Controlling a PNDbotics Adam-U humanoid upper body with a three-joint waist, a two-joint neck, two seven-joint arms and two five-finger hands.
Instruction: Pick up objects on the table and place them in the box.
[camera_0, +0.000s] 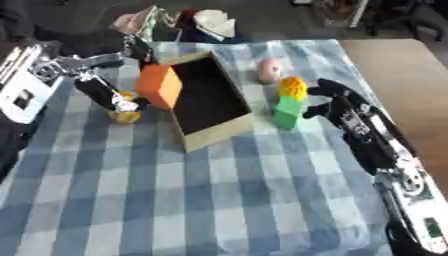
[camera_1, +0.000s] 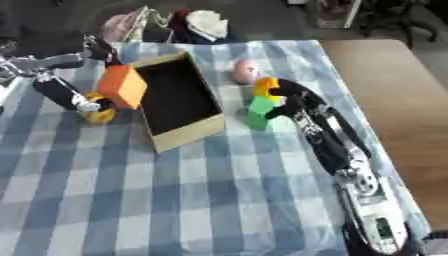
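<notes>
Right hand (camera_0: 325, 100) is open beside green block and yellow ball (camera_0: 289, 102), at 3 o'clock of box (camera_0: 214, 131). Orange block (camera_0: 159, 85) is grasped by left hand (camera_0: 131, 50) at the box's 9 o'clock wall, likely for dropping in.

Black arms with silver joints, white forearm panels, black right hand (camera_0: 325, 97).

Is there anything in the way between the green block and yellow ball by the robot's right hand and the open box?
Nothing visible. The right hand is at the green block and yellow ball, and only bare checked cloth lies between them and the cardboard box. The pink object sits farther back, off that path.
</notes>
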